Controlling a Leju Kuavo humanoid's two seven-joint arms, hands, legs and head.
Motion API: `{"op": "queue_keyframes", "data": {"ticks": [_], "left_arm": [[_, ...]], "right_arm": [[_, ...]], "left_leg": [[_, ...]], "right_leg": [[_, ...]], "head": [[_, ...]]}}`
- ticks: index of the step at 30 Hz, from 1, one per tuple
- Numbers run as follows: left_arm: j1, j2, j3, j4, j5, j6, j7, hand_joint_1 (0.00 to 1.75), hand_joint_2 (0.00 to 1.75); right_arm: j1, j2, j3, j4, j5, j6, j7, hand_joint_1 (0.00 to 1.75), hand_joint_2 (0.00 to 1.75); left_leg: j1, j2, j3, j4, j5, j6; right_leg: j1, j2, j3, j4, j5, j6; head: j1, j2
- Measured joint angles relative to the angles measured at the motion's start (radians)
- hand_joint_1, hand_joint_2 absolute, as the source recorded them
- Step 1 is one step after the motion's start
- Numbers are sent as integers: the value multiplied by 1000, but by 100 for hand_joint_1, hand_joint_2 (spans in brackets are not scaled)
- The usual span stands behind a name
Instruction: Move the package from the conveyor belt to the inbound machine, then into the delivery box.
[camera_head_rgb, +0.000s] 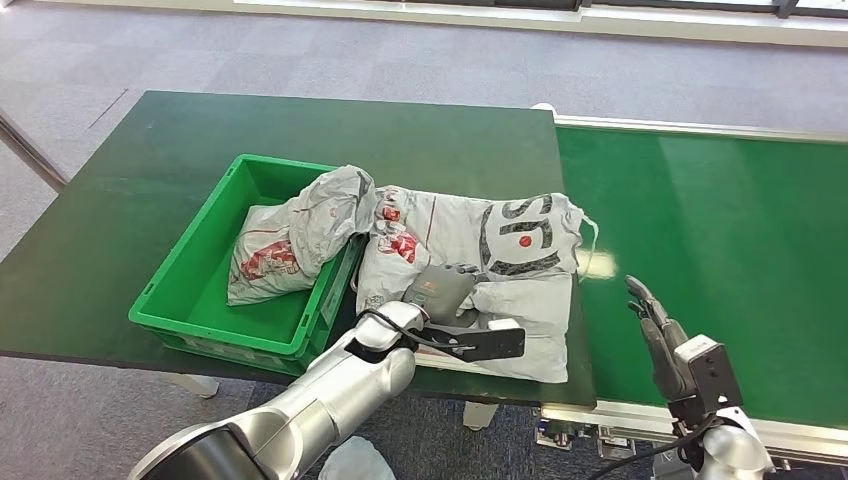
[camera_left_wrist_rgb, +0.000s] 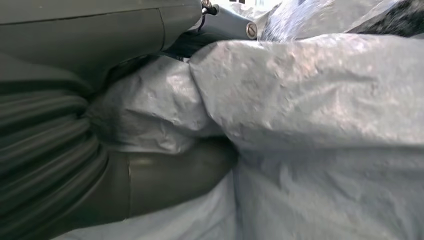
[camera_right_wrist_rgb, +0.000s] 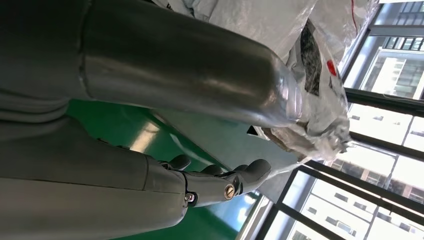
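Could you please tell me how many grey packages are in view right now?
2. One package lies in the green bin, draped over its rim. The other package lies on the table beside it, under the left hand. Others may be hidden beneath.

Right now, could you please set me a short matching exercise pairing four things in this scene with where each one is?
1. left hand
2. right hand
3. smaller grey package
4. green crate

A. inside the crate
B. on the dark green table
C. resting on the large grey package
D. over the conveyor belt, holding nothing

Pairs: 1-C, 2-D, 3-A, 4-B
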Motion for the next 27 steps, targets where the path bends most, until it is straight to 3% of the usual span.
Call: {"op": "queue_keyframes", "data": {"ticks": [9,23,27], "left_arm": [[27,1,39,-39,26,160,-70,175,175],[38,1,63,-71,32,174,-82,175,175],[48,2,78,-90,57,230,-139,175,175]], "right_arm": [[-1,0,0,0,-8,0,0,0,0],[-1,0,0,0,-9,0,0,0,0],[-1,0,0,0,-13,0,0,0,0]], "left_leg": [[0,0,0,0,0,0],[0,-1,-1,0,0,0],[0,-1,-1,0,0,0]], "right_leg": [[0,0,0,0,0,0],[0,-1,0,0,0,0],[0,-1,0,0,0,0]], "head": [[0,0],[0,0],[0,0]]}}
